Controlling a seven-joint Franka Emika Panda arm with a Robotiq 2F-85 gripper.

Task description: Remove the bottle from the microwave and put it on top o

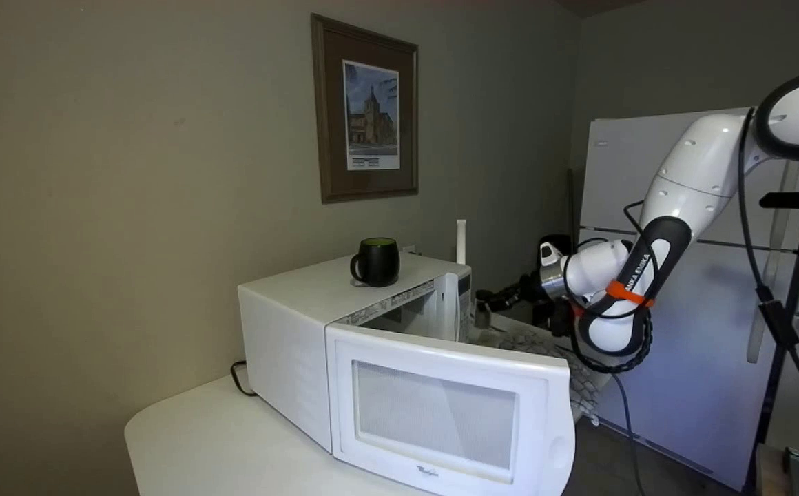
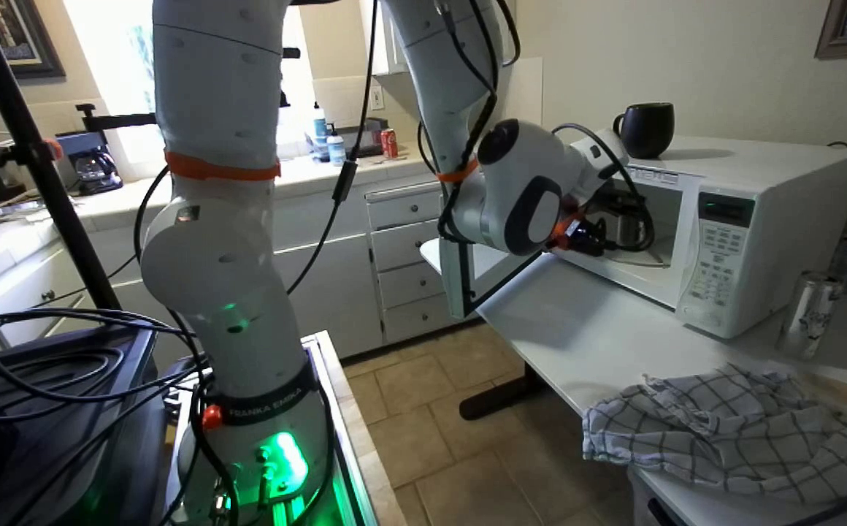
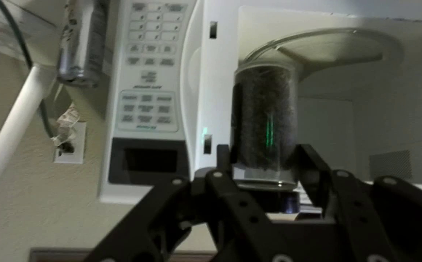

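Just in front of the white boxy microwave (image 2: 719,256), the black gripper (image 3: 263,156) holds the clear cylindrical bottle with dark contents (image 3: 264,109) between its jaws. The removing seems almost complete; next the bottle should rise above the microwave's top, clear of the round black mug (image 1: 377,263).

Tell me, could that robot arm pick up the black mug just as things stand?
Probably not: its pincer looks closed on the bottle, which would likely have to be put down first. Otherwise the way seems free, with the mug standing uncovered on top of the microwave.
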